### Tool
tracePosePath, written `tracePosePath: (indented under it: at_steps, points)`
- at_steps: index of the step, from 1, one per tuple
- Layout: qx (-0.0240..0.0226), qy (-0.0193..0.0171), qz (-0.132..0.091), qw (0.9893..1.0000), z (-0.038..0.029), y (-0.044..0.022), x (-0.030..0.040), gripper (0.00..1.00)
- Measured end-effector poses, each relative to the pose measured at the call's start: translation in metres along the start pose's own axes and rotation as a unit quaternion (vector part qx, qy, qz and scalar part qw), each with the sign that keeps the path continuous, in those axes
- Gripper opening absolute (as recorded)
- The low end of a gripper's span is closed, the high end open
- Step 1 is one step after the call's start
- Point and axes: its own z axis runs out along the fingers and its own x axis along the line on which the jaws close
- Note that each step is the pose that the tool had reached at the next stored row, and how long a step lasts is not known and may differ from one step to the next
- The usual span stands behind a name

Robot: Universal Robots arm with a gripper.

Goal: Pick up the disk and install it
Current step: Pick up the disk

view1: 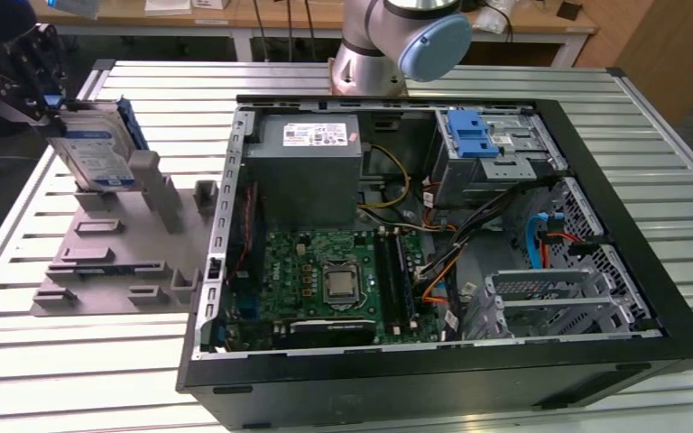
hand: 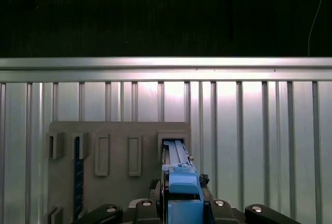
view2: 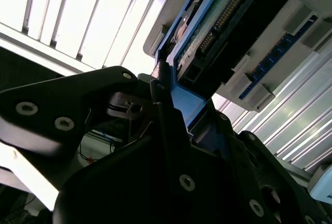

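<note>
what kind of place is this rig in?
Likely a robotics lab bench for PC assembly: open computer case on a slatted metal table, grey parts holder beside it, robot arm base behind, gripper closed on the disk.

On my screen the disk (view1: 91, 149) is silver-grey with a white-and-blue label, and its plastic frame (view2: 187, 105) is a strong blue. The gripper (view1: 46, 90) is matte black, and its black fingers (view2: 165, 115) read dark against that blue. The desk (view1: 94, 361) is pale silver, striped with parallel ribs. I see the holder block (view1: 112, 257) as plain mid-grey. The computer case (view1: 443, 383) is black. Inside it, the motherboard (view1: 335, 275) is green, the power supply (view1: 310, 171) is grey with a white sticker, and the cage latch (view1: 473, 135) is bright blue. The orange cables (view1: 443, 266) and a blue cable (view1: 527, 239) stand out. The arm's joint cap (view1: 433, 45) is light blue on silver.
</note>
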Motion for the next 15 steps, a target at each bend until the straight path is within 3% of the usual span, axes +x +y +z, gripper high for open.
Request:
tracePosePath:
  at_steps: [15]
  points:
    - [0.0001, -0.0001, 0.000, 1.0000, -0.0111, 0.0002, -0.0003, 0.36]
